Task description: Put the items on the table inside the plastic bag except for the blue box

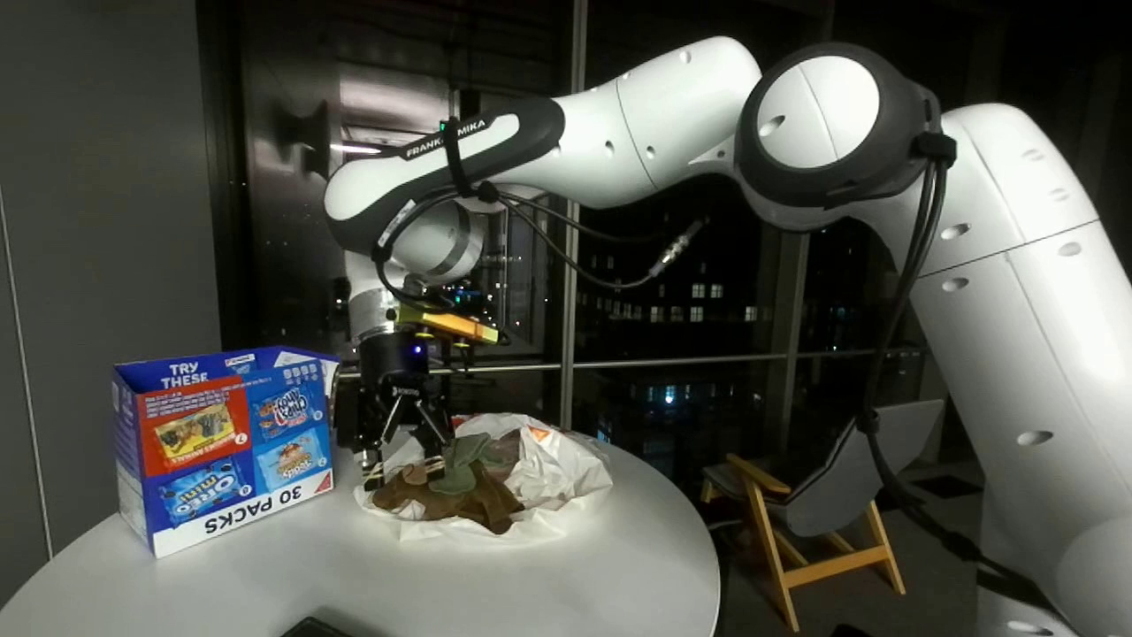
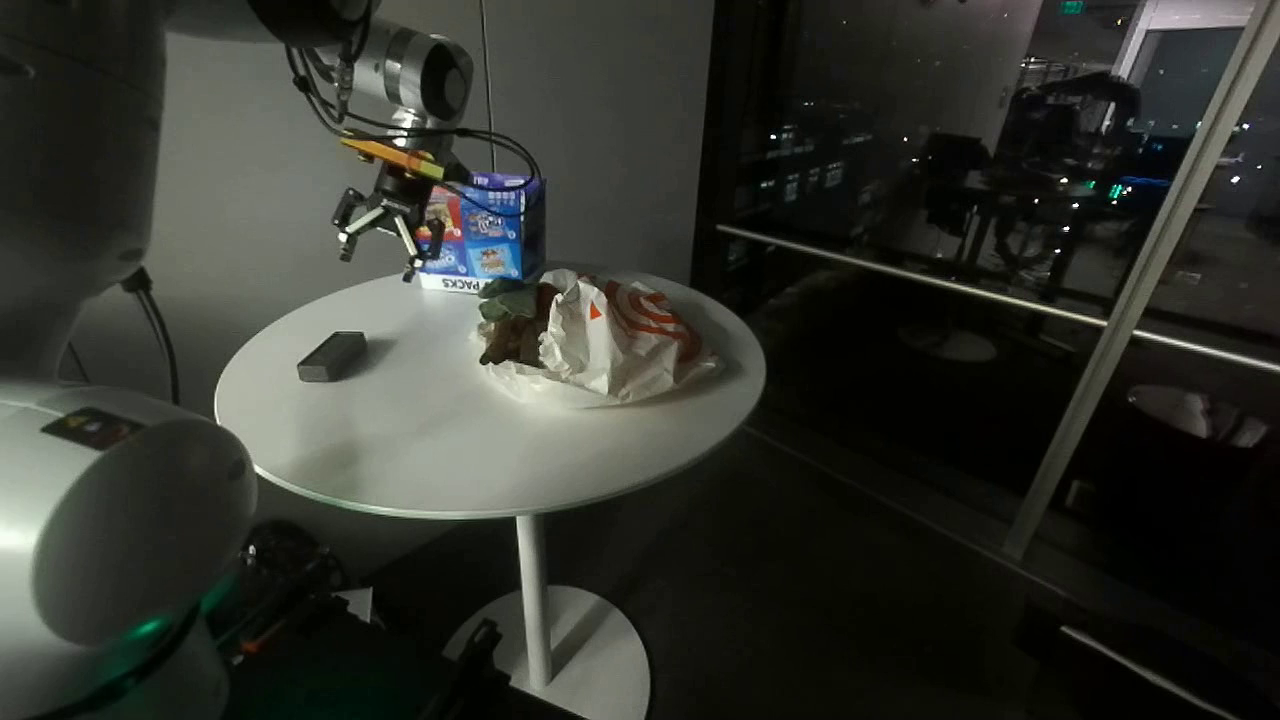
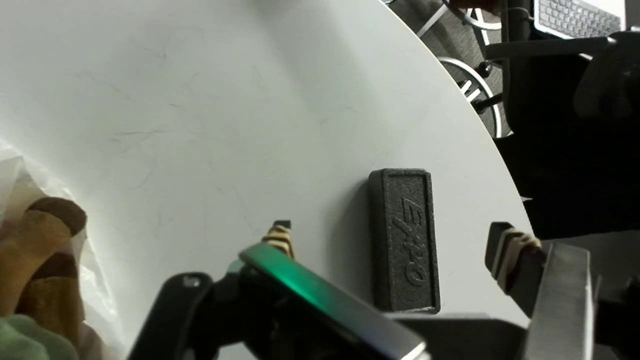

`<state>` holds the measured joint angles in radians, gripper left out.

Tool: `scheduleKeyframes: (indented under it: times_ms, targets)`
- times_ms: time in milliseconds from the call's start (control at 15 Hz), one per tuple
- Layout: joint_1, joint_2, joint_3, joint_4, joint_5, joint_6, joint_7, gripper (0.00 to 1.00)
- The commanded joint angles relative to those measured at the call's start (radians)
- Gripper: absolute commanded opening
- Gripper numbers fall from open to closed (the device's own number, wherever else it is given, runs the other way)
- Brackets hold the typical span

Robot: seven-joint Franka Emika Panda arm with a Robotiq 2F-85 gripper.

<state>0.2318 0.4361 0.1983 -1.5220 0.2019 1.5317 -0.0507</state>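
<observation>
We see the claw (image 2: pixel 378 264) above the table (image 2: pixel 430 450), fingers (image 3: pixel 279 240) apart and holding nothing; we judge it is spread to straddle the black eraser (image 3: pixel 407 250) below, likely the item left to bag; the plastic bag (image 2: pixel 590 345) lies to the claw's side, mouth facing that way, perhaps for easy drops, with brown pieces (image 1: pixel 478 504) and a green piece (image 1: pixel 464 462) at the opening; the blue box (image 2: pixel 487 240) stands behind the claw in an exterior view, presumably spared on purpose; only the wrist view shows us the eraser's lettering; both exterior views add the bag's orange print.
</observation>
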Motion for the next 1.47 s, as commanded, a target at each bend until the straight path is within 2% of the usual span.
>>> scheduleKeyframes:
  times_ms: [0,333,600,867,1400]
  targets:
    - [0.024,-0.006,0.024,-0.085,0.003,0.125,-0.041,1.00]
    - [0.049,-0.004,0.055,-0.202,0.009,0.282,-0.061,1.00]
    - [0.088,0.002,0.052,-0.276,-0.066,0.431,-0.028,1.00]
    - [0.104,0.024,0.058,-0.305,-0.100,0.483,-0.021,1.00]
    - [0.110,0.072,0.077,-0.304,-0.073,0.541,-0.005,1.00]
